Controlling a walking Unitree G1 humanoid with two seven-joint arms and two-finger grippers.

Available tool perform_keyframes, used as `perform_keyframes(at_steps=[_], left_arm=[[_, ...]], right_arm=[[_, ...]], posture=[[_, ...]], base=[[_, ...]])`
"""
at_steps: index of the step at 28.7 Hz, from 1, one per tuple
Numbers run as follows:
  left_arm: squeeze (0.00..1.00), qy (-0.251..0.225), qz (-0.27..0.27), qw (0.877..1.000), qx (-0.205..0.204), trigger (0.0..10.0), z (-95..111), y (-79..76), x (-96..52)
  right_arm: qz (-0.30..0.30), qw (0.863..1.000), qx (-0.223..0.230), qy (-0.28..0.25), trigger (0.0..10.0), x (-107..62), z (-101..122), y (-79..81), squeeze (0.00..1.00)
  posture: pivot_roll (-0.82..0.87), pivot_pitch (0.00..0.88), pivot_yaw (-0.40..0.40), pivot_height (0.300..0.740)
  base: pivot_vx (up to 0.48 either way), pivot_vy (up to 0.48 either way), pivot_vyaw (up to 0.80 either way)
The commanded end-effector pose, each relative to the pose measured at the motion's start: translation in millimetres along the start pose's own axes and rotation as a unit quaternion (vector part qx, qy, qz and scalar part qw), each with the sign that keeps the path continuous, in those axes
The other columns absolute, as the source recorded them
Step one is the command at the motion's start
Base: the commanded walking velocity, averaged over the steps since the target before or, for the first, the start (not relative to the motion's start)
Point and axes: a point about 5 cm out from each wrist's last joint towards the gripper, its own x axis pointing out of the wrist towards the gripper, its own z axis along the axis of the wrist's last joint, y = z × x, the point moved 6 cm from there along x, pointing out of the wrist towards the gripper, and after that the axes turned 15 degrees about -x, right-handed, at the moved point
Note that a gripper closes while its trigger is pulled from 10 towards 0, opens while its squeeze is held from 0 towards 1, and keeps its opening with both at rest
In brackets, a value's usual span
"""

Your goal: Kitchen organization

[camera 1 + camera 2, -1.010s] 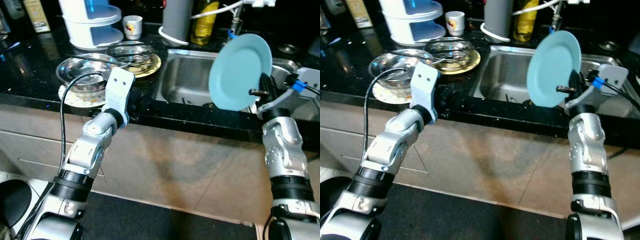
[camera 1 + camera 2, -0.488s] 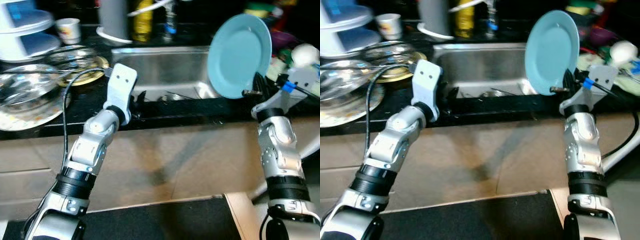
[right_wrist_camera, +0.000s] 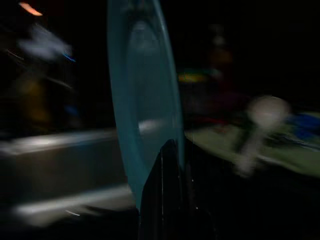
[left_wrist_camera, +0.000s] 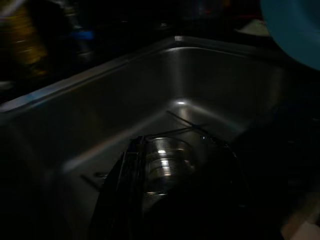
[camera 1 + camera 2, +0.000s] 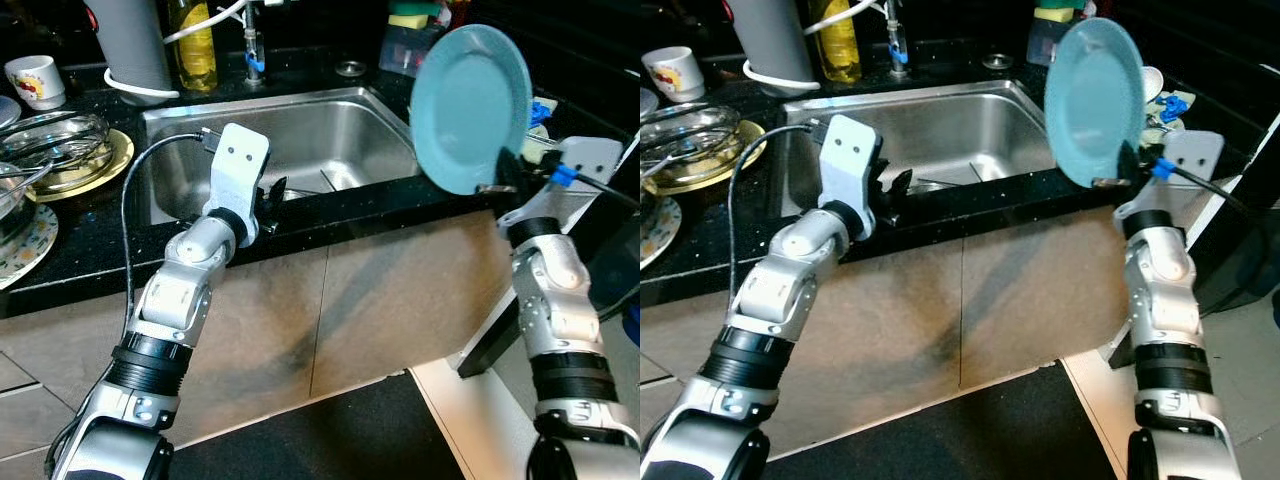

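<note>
Right eye view: round teal plate (image 5: 1092, 98) upright, pinched by right fingers (image 5: 1127, 165).

Head views evenly lit and fairly sharp — wrist views very dark, the right one motion-blurred.

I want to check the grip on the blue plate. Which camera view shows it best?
The left eye view: the whole blue plate stands upright, its lower edge pinched by the right gripper. The right eye view shows it more edge-on; the right wrist view gives a blurred edge; the left wrist view catches just a corner.
</note>
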Motion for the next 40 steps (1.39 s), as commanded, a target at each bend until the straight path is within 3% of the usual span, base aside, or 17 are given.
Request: perform_keyframes(at_steps=[1, 5, 8, 11, 18, 40], left_arm=[[0.0, -0.006, 0.031, 0.999, 0.005, 10.0, 4, 15.3, -0.1], [0.0, -0.012, 0.046, 0.999, 0.012, 10.0, 9, 22.7, 0.3], [0.0, -0.017, 0.053, 0.998, 0.016, 10.0, 13, 26.4, 0.8], [0.0, 0.0, 0.051, 0.998, 0.04, 10.0, 9, 25.8, 2.3], [0.0, -0.004, 0.044, 0.999, 0.022, 10.0, 9, 22.9, 2.4], [0.0, -0.006, 0.032, 0.999, 0.009, 10.0, 11, 18.5, 3.2]], right_arm=[[0.024, 0.997, 0.039, -0.056, 10.0, 6.6, 31, 6.5, 0.0], [0.055, 0.992, 0.084, -0.08, 10.0, 11.2, 48, 16.5, 0.0], [0.061, 0.992, 0.079, -0.075, 10.0, 12.7, 47, 19.2, 0.0], [0.051, 0.996, 0.057, -0.043, 10.0, 12.9, 32, 17.8, 0.0], [0.035, 0.998, 0.051, -0.028, 10.0, 11.2, 25, 13.2, 0.0], [0.035, 0.998, 0.05, -0.024, 10.0, 10.4, 22, 14.7, 0.0]], posture=[[-0.07, 0.179, -0.017, 0.74], [-0.07, 0.178, -0.017, 0.74], [-0.07, 0.179, -0.018, 0.74], [-0.06, 0.179, -0.018, 0.74], [-0.06, 0.183, -0.014, 0.74], [-0.06, 0.18, -0.012, 0.74]], base=[[0.0, 0.0, 0.0], [0.0, 0.0, 0.0], [0.0, 0.0, 0.0], [0.0, 0.0, 0.0], [0.0, 0.0, 0.0], [0.334, 0.0, 0.0]])
